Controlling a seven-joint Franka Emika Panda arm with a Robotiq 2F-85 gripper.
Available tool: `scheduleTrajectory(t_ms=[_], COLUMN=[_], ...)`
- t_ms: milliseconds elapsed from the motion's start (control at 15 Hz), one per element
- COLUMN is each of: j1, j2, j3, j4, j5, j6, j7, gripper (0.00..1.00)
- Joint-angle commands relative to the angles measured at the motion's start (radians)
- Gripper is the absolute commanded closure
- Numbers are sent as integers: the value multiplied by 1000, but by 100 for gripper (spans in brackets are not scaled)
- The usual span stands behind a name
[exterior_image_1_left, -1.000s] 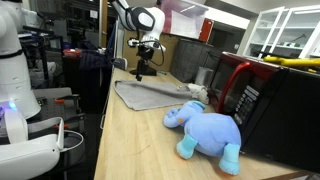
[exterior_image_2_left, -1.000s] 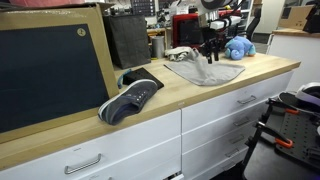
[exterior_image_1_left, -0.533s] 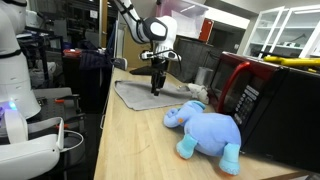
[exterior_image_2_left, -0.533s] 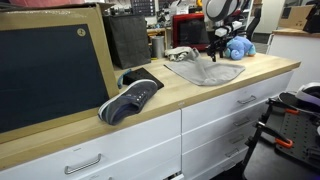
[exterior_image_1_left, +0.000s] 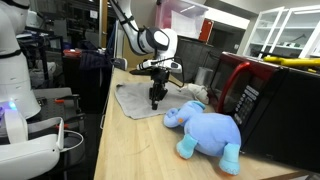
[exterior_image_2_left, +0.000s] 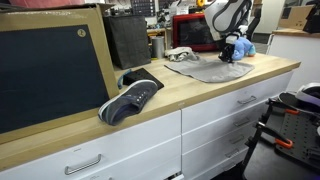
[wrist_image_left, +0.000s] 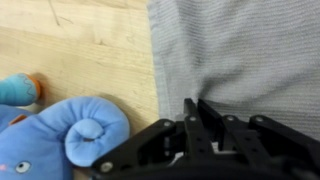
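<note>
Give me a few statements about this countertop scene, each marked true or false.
1. The jaws are shut on the grey cloth. True.
2. The blue plush elephant lies on top of the cloth. False: it lies on the wooden counter, beside the cloth's edge.
3. A grey sneaker lies on the counter. True.
4. The microwave is white. False: it is red and black.

No writing or label can be read anywhere.
</note>
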Motion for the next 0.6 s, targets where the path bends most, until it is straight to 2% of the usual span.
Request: scheduleTrajectory(t_ms=[0,67,133,200,267,533], j1=[-15,-20,-28,-38,-47,-64], j2=[-17,-23,-30,-43,-62,-143], j3=[-31,-37,-37,-32,-26,-4], j4=[-10,-15,-15,-16,-16,-25], j5=[-99,-121,-128,-126,-111,-37], j6=[-47,-33,-23,-4,2,-10], j7=[-64,-60,-65,-66,-78,-168], gripper=[98,92,67,67,62,33])
